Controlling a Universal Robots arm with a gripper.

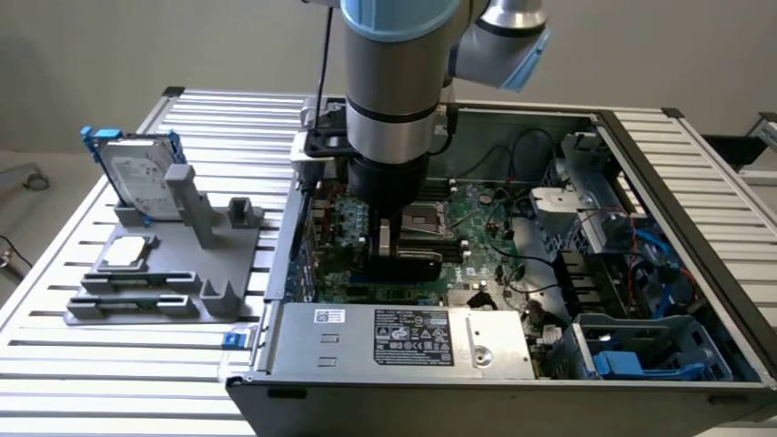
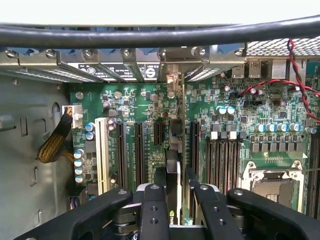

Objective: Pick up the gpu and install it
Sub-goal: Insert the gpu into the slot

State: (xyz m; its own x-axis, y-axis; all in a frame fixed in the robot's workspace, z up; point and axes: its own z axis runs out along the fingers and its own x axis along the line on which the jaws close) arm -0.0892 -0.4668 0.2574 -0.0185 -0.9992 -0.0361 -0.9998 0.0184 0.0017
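Observation:
My gripper [image 1: 396,248] is down inside the open computer case [image 1: 687,173], over the green motherboard [image 1: 489,238]. It is shut on the gpu [image 1: 410,266], a thin black card held on edge. In the wrist view the gpu [image 2: 173,150] runs edge-on between my black fingers [image 2: 153,205], in line with the long black expansion slots [image 2: 138,150] of the motherboard [image 2: 135,102]. Its far end reaches the silver bracket openings [image 2: 172,75] at the case's rear wall. Whether the card's edge sits in a slot cannot be told.
On the exterior view's left a grey fixture [image 1: 158,291] carries a silver hard drive in a blue frame [image 1: 136,173] and a small square processor chip [image 1: 127,253]. Inside the case are the CPU socket [image 2: 272,185], red-black wires [image 2: 295,75] and a power supply [image 1: 401,335]. A black cable [image 2: 160,35] crosses the wrist view.

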